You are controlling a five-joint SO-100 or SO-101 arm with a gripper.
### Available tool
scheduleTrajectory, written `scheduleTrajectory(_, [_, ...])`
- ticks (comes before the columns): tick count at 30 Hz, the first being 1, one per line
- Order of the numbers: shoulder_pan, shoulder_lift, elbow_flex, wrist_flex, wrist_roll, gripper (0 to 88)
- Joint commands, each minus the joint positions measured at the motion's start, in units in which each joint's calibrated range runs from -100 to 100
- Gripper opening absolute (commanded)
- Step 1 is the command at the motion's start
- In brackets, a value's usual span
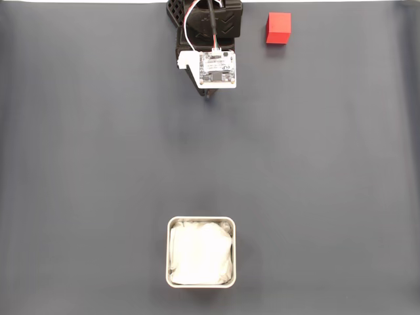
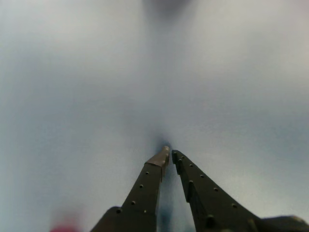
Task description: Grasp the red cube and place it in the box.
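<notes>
Pincer (image 2: 169,153) points down at bare grey surface (image 1: 98,164) in the wrist view, its two dark fingers drawn together until the tips nearly touch, with nothing between them: clenched and empty. In the fixed view the arm sits at the top centre of the mat, a white circuit board on its wrist, the pincer tip just showing below it.

Red cube (image 1: 278,28) rests on the surface near the top edge of the fixed view, to the right of the arm and a little apart from it, untouched. A blurred reddish spot at the lower left edge of the wrist view may be the same cube; too soft to be sure.

Box (image 1: 201,252) stands well apart from both, low in the fixed view and roughly in line with the arm. Its white lining is rumpled and holds nothing.

Progress: none yet, judging by the layout. Opening, reaching, grasping, carrying and dropping all remain.

Cube looks plain-faced, sharp-edged, bright red, sitting square and flat, clearly narrower than the box.
</notes>
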Motion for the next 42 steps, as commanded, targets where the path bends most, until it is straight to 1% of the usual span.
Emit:
scheduleTrajectory(1, [0.4,0.0,0.5,1.3,0.3,0.0])
scheduleTrajectory(33, [0.5,0.2,0.4,0.6,0.7,0.0])
scheduleTrajectory(38, [0.4,3.3,-7.9,-8.2,-0.5,0.0])
scheduleTrajectory(42, [-0.3,12.0,-24.5,-12.9,-1.4,0.0])
